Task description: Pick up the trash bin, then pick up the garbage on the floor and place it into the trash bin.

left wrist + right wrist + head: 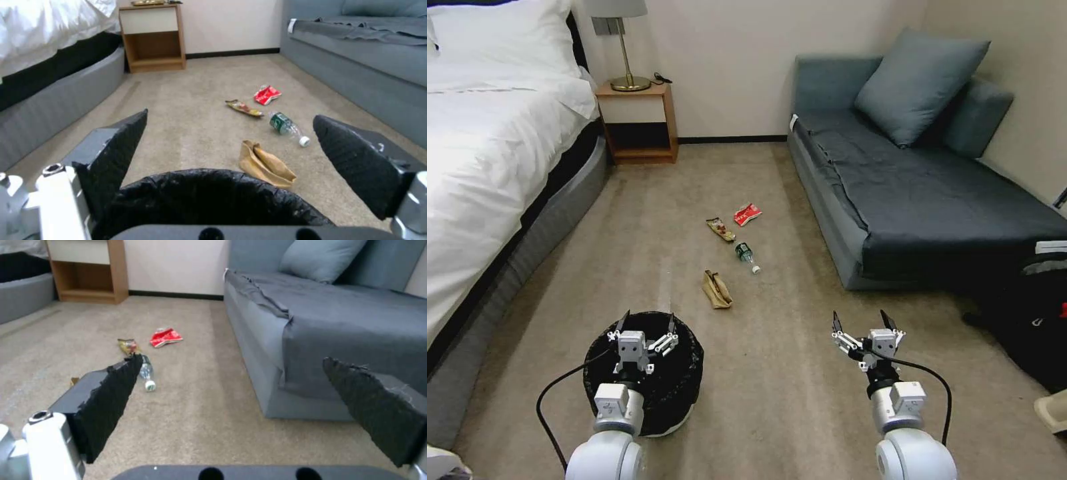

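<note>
We have the left claw [645, 325] hanging over the trash bin [684, 393] at the lower left of the head view, its fingers spread wide and holding nothing; in the left wrist view the bin's far rim [209, 186] sits low in the frame between the two black pads [124, 140]. We judge the bin light but awkward; the crinkly black liner is soft and slippery and would slide under the pads, so the stiff rim beneath the plastic looks the place to pinch, one finger inside and one outside. The right claw [862, 327] hovers at the lower right over bare carpet [800, 400], equally wide open and empty.

The garbage lies on the floor in the middle of the head view, well apart from the bin; nearest is the crumpled brown paper bag [717, 289], soft and creased, easy to squeeze anywhere; beyond it the small green bottle [746, 257] on its side, smooth, round and apt to roll, best taken across the body; then the yellow-brown wrapper [720, 229] and the red-and-white packet [747, 214], both thin, flat foil-like things, weightless and hard to get under on the short-pile carpet, so we would pinch a raised crease.
</note>
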{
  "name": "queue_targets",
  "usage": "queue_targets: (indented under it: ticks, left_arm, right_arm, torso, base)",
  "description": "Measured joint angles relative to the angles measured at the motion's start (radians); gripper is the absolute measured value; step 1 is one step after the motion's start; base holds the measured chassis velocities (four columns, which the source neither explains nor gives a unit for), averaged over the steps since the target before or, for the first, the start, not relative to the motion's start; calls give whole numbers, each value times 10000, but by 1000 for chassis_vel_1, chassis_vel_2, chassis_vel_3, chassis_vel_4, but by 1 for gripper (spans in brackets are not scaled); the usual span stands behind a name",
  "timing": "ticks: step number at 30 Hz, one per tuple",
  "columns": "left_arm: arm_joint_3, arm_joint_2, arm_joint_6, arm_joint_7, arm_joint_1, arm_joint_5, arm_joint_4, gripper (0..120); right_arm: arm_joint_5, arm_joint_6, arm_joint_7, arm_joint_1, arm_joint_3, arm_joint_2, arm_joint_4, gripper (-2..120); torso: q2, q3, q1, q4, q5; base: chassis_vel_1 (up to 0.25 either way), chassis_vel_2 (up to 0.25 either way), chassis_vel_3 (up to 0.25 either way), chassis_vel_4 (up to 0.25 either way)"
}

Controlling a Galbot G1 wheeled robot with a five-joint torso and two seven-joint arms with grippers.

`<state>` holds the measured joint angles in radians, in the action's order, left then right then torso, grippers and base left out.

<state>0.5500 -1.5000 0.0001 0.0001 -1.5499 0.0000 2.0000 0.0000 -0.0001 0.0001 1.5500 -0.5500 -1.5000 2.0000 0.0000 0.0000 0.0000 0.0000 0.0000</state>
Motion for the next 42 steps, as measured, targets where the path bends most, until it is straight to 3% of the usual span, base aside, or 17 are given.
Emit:
queue_targets:
  ticks: [36,40,42]
  left_arm:
    - [0,0,0,0,0,0,0,100]
    - [27,-60,92,-22,57,0,0,100]
    - [154,-401,571,-221,365,-4,42,100]
  right_arm:
    - [0,0,0,0,0,0,0,100]
    - [-31,-64,1,-26,0,-36,53,100]
    - [-283,-479,71,-175,-19,-284,425,100]
  torso:
    - [0,0,0,0,0]
    - [0,0,0,0,1]
    - [0,1,0,1,2]
  base:
    - [0,0,0,0]
    - [0,0,0,0]
    - [0,0,0,0]
